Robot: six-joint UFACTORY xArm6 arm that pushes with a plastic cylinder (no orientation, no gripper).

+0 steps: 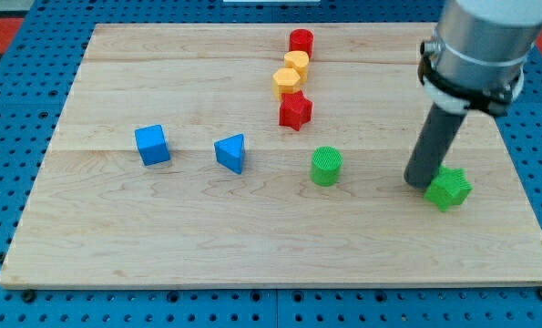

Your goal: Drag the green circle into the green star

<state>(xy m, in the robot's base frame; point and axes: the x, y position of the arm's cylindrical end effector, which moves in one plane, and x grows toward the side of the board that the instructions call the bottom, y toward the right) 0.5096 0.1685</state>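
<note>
The green circle [326,166] stands on the wooden board [161,237], right of centre. The green star [448,189] lies further toward the view's right, a little lower. My tip [420,182] rests on the board just left of the green star, touching or almost touching it. The tip is well to the right of the green circle, between the two green blocks. The rod rises from the tip up to the grey arm body [483,41] at the view's top right.
A red star [295,110] lies above the green circle. Above it sit a yellow hexagon [288,82], a second yellow block [296,63] and a red cylinder [301,42]. A blue cube [152,145] and a blue triangle [230,152] lie at the left.
</note>
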